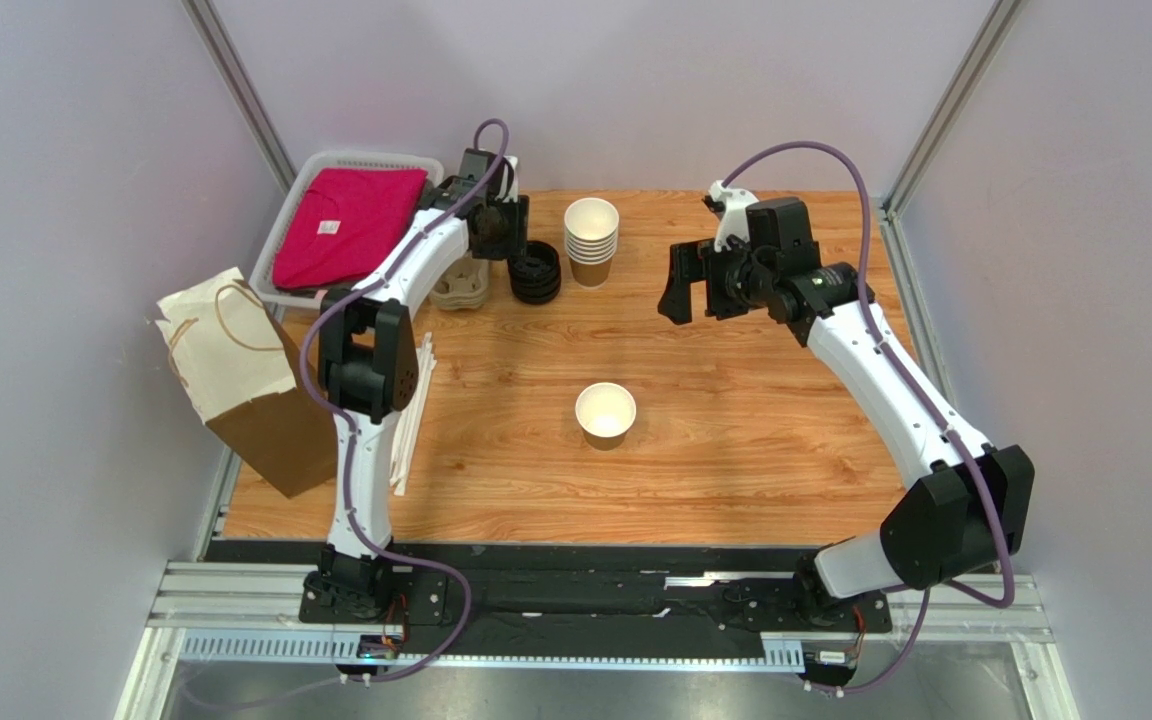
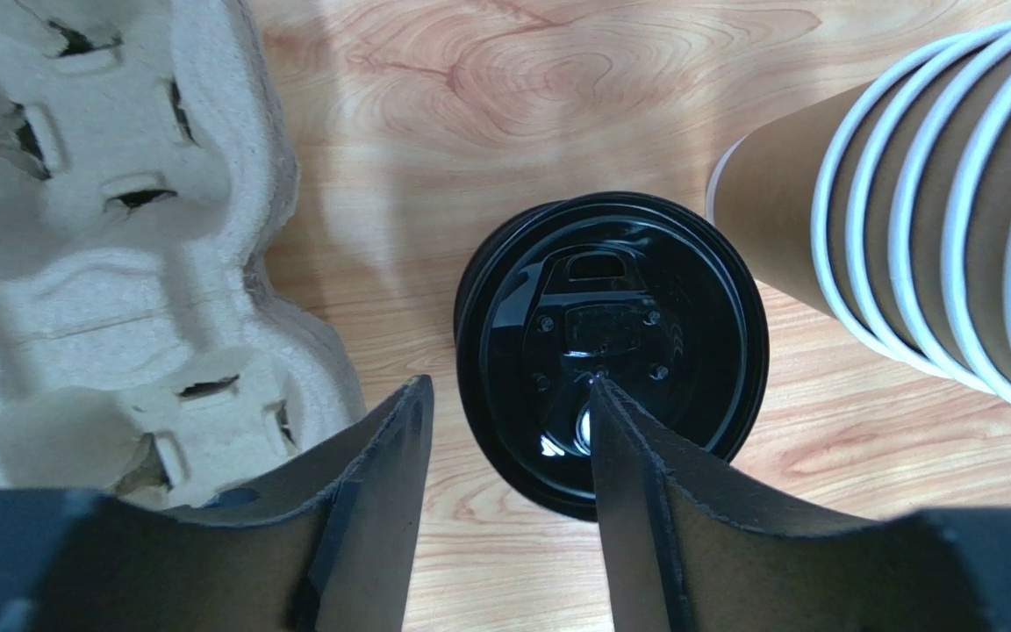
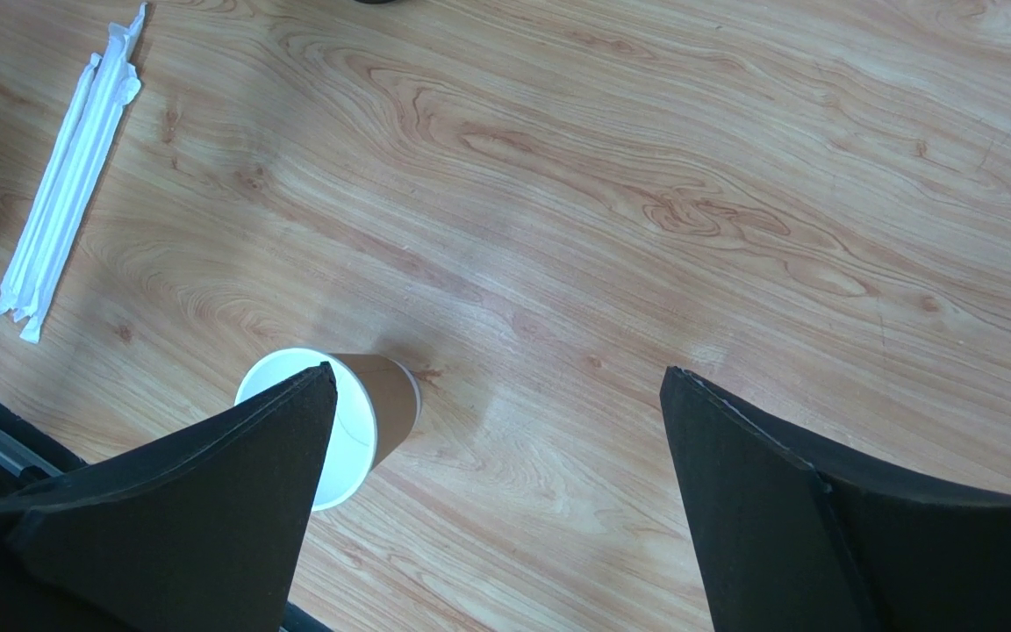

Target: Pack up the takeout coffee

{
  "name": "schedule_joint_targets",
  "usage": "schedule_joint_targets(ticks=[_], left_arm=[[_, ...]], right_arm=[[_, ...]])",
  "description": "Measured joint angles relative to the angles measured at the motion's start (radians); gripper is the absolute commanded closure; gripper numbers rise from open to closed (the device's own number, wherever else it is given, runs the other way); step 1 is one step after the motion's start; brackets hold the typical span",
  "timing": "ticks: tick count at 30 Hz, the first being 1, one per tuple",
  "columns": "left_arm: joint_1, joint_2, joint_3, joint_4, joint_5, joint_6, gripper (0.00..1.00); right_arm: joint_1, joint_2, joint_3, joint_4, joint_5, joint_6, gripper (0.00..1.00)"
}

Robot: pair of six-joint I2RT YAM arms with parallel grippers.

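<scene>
The takeout coffee cup, a single brown paper cup with a white inside, stands lidless at the middle of the table; it also shows in the right wrist view. A pile of black lids lies at the back. My left gripper hovers open over the pile's left edge, one finger over the top lid and the other beside it, holding nothing. My right gripper hangs wide open above bare wood, right of and behind the cup.
A stack of lidless white-rimmed cups stands right of the lids. A pulp cup carrier lies left of them. A paper bag, wrapped straws and a basket holding pink cloth sit at the left.
</scene>
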Motion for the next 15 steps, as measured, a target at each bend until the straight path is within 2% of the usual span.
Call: schedule_joint_targets(ticks=[15], left_arm=[[0.000,0.035,0.043,-0.001,-0.016,-0.018,0.79]], right_arm=[[0.000,0.002,0.000,0.000,0.000,0.003,0.00]])
